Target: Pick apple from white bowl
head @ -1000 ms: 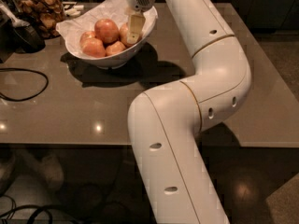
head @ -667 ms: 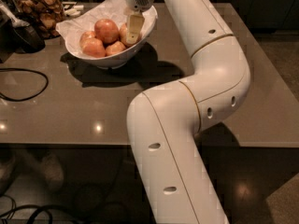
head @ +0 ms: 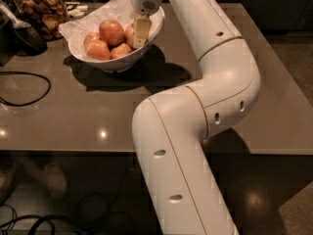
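Observation:
The white bowl (head: 83, 50) with its crumpled white paper lining stands at the back left of the table and holds several red-orange apples. The largest, deeper red apple (head: 111, 32) lies on top in the middle. My gripper (head: 137, 42) reaches down into the right side of the bowl from above. It sits right against a paler red-orange apple (head: 128, 34), which it partly hides. Two more apples (head: 98, 49) lie at the bowl's front left.
A clear glass jar of brown snacks (head: 41, 9) stands behind the bowl at the far left. A dark object (head: 19, 35) and a black cable (head: 29, 89) lie on the table's left side. My white arm (head: 215, 82) arches over the table's middle and right.
The gripper has sunk slightly lower into the right side of the bowl. The apples and the bowl have not moved.

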`<state>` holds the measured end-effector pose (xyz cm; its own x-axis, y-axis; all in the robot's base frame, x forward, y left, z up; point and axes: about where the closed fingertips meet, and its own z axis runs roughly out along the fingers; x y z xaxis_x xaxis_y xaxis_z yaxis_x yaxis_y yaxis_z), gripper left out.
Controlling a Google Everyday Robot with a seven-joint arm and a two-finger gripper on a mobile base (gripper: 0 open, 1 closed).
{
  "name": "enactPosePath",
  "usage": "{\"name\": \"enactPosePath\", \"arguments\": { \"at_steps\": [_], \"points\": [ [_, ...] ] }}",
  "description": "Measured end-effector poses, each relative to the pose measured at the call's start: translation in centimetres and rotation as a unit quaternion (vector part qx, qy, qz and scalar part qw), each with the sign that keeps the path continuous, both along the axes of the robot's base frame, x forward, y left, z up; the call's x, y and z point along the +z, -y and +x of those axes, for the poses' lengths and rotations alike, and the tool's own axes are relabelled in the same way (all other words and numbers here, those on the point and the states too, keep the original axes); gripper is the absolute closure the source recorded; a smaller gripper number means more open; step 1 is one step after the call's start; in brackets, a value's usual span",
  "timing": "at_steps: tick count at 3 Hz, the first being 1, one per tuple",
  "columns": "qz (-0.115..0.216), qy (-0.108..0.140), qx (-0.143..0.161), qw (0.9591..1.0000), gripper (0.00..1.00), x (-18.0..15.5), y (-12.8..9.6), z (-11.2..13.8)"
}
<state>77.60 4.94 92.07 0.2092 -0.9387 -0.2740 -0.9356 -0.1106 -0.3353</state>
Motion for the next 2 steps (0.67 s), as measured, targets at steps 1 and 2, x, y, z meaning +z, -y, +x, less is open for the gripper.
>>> {"name": "enactPosePath", "arguments": {
  "at_steps": [1, 2],
  "points": [
    [-0.008, 0.001, 0.006, 1.0, 0.3, -0.54, -0.35, 0.27],
    [-0.013, 0.002, 0.011, 0.9998, 0.3, -0.89, -0.59, 0.4]
  ]
}}
